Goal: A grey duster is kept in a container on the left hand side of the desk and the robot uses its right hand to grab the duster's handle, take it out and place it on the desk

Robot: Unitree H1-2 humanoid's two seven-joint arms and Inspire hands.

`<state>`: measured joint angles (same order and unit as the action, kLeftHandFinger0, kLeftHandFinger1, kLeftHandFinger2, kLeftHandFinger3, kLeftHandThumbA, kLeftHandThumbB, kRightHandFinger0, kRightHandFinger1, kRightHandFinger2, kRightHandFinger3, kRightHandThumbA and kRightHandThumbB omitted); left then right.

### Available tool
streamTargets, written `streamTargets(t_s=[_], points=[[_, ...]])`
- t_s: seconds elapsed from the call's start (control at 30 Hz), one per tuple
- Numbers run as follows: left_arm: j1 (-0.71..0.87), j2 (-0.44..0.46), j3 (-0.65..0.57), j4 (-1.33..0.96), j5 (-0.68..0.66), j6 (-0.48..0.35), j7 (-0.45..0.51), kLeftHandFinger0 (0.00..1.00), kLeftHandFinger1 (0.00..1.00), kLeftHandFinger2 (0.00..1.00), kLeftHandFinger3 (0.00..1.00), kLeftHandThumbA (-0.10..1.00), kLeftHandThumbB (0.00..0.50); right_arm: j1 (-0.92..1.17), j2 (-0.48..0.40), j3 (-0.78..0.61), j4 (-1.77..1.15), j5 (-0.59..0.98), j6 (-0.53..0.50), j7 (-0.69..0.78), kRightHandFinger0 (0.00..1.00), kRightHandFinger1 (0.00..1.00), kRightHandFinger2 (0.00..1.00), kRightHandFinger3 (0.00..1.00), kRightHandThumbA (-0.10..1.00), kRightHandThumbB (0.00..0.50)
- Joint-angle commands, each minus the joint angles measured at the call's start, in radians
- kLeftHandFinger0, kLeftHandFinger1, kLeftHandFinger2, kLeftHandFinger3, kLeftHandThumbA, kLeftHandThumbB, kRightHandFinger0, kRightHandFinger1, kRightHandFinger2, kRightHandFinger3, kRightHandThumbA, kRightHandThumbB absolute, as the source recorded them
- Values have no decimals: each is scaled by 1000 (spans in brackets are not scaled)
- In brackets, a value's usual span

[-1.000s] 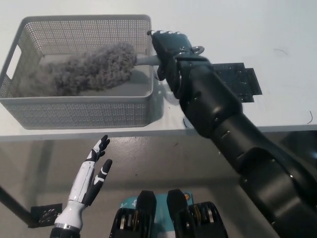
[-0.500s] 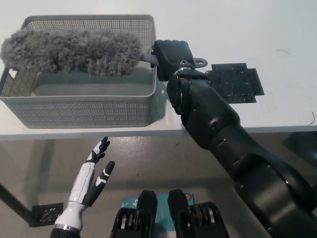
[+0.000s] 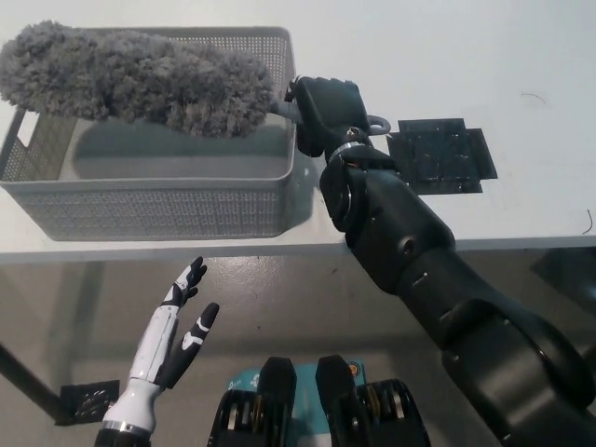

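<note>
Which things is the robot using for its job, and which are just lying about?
For the job: mesh basket; grey duster, held up over it; black right hand, gripping its handle; white desk.
Lying about: flat black patch on the desk; white left hand, open, resting below the desk edge.

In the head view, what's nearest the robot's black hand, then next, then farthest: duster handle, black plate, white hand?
1. duster handle, gripped in the right hand.
2. black plate, on the desk beside it.
3. left hand, lower left, below the desk.
</note>
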<state>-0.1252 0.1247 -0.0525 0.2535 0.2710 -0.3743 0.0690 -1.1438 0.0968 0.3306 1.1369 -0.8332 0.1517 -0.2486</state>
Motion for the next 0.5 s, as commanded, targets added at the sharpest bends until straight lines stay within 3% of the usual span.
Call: streamTargets(t_s=[0.0,0.03,0.1,0.17,0.2,0.33,0.47], points=[[-18,21,-1,-23,8,-37,4,1000,1000,1000,1000,938,0,-82,-49,-56,-86,86,-104,-183,0,0,113,1000,137,394],[-18,21,-1,-23,8,-38,5,1000,1000,1000,1000,937,0,-83,-50,-56,-92,87,-110,-183,0,0,100,1000,4,361],[-22,19,-2,-17,7,-42,7,1000,1000,1000,1000,938,0,-85,-54,-52,-91,85,-112,-191,0,0,82,1000,-100,323],[-25,21,-2,-12,14,-47,12,1000,1000,1000,1000,940,0,-85,-55,-48,-87,85,-123,-206,0,0,72,1000,-100,296],[-25,21,-2,-12,13,-48,11,1000,1000,1000,1000,942,0,-82,-55,-48,-88,86,-127,-212,0,0,54,1000,-100,242],[-26,21,-4,-14,16,-48,10,1000,1000,1000,1000,951,0,-76,-58,-48,-89,91,-139,-246,0,0,0,1000,-100,243],[-26,23,-6,-15,21,-47,10,1000,1000,1000,1000,969,0,-65,-59,-68,-100,121,-162,-268,0,0,11,1000,-100,202]])
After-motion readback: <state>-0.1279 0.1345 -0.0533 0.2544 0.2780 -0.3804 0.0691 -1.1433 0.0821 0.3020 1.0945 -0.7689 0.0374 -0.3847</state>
